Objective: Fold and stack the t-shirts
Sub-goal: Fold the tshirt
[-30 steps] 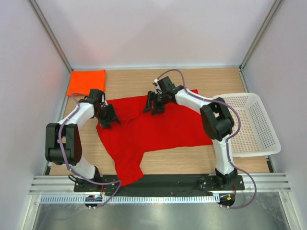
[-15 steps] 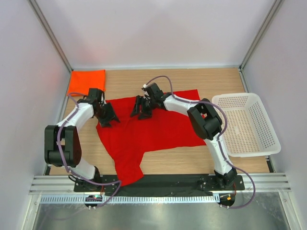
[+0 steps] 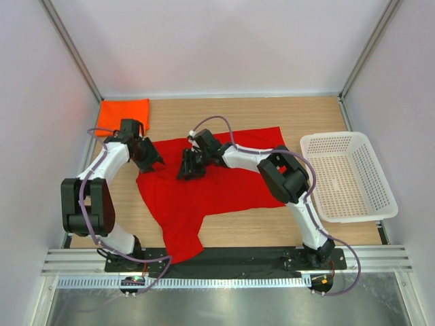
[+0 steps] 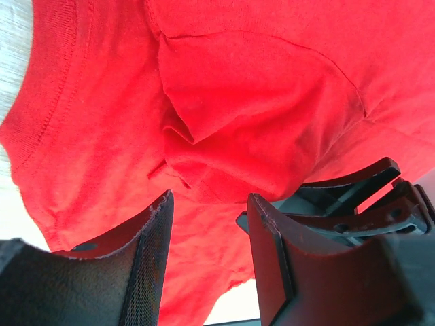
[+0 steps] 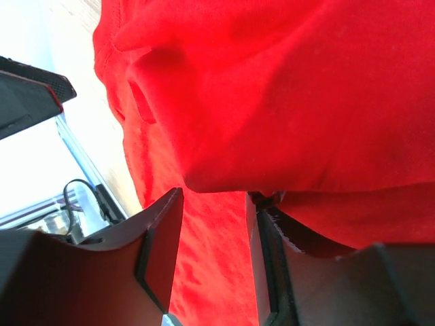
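Observation:
The red t-shirt (image 3: 228,182) lies spread and rumpled across the middle of the table, one part trailing over the near edge. The orange t-shirt (image 3: 123,115) lies folded at the back left corner. My left gripper (image 3: 151,160) hangs over the red shirt's back left edge, its jaws open above the cloth (image 4: 224,115). My right gripper (image 3: 187,170) is just to its right, low over the same shirt. Its jaws are open too, and a raised fold of red cloth (image 5: 272,102) rests at its fingertips (image 5: 178,197). In the wrist views these are the left gripper (image 4: 209,197) and the right gripper (image 5: 214,193).
A white mesh basket (image 3: 380,207) stands at the right edge of the table. The enclosure's walls close in the back and sides. The right arm's gripper (image 4: 353,200) shows close by in the left wrist view.
My right gripper has swept left across the red shirt, ending next to the left gripper. The left gripper has shifted slightly back. Both sets of jaws have narrowed a little.

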You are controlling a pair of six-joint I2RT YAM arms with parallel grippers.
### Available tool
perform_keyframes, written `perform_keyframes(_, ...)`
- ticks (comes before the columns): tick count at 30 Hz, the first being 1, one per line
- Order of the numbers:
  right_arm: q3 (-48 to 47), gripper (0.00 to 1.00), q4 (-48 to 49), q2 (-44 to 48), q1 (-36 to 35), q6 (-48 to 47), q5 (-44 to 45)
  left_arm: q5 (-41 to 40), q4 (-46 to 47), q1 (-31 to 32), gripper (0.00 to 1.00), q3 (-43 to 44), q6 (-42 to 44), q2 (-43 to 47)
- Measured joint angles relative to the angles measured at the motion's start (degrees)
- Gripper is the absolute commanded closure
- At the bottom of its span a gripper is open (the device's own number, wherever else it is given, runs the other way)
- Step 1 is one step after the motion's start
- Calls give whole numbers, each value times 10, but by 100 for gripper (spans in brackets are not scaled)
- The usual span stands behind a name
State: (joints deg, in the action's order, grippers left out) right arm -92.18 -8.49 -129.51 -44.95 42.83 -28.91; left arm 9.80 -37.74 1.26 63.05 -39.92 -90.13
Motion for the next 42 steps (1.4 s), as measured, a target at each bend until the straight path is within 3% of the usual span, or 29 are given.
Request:
perform_keyframes(4, -10, 57, -6, -3, -4, -11, 13, 1, 0, 0, 51, 0, -3, 0)
perform_keyframes(8, -36, 85, -24, -9, -5, -29, 30, -6, -2, -2, 51, 0, -2, 2)
perform_keyframes(13, -107, 86, -43, -29, -5, -44, 43, -19, -3, -2, 51, -4, -2, 18)
perform_keyframes(14, -123, 85, -47, -35, -4, -46, 46, -22, -3, -2, 51, -5, -2, 21)
perform_keyframes(17, -223, 67, -59, -82, 0, -53, 51, -24, -3, -3, 50, -7, -2, 26)
perform_keyframes(20, -356, 60, -72, -157, 6, -61, 49, -25, -5, -3, 49, -9, -2, 26)
perform_keyframes(23, -428, 51, -85, -200, 16, -61, 46, -25, -8, -3, 49, -9, 0, 26)
perform_keyframes(26, -406, 46, -109, -190, 28, -66, 55, -25, -9, -2, 48, -9, 11, 26)
perform_keyframes(31, -255, 43, -141, -101, 48, -77, 78, -29, -13, 10, 55, -4, 41, 24)
perform_keyframes(33, -208, 46, -146, -64, 55, -83, 87, -30, -14, 20, 55, 3, 47, 22)
perform_keyframes(34, -190, 52, -147, -47, 57, -85, 89, -30, -15, 23, 55, 7, 48, 21)
perform_keyframes(35, -180, 64, -148, -36, 57, -85, 89, -29, -15, 26, 55, 13, 49, 19)
perform_keyframes(36, -170, 67, -142, -24, 57, -84, 88, -28, -16, 28, 55, 16, 49, 19)
perform_keyframes(42, -110, 73, -74, 3, 45, -58, 81, -20, -17, 28, 55, 36, 46, 10)
